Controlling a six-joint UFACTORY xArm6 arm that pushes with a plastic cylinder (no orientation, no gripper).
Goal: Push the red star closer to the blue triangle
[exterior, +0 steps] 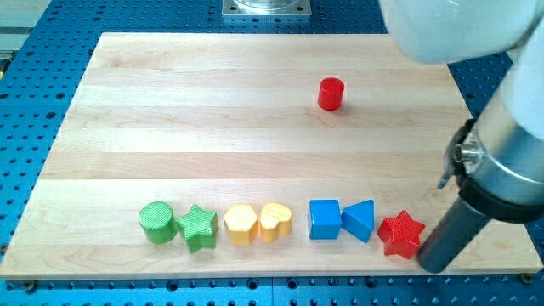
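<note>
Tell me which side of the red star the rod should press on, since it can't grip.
Press the red star on its right-hand points, pushing toward the view's left: the blue triangle sits immediately to its left, nearly touching. My tip is already at the star's lower right, so probably only a short nudge is needed.

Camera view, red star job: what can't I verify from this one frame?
- My tip: the thick rod's end is in view, but contact with the red star is unclear.
- Gap between the red star and the blue triangle: too fine to tell touching from apart.
- Arm: cut off by the view's top and right edges.
</note>
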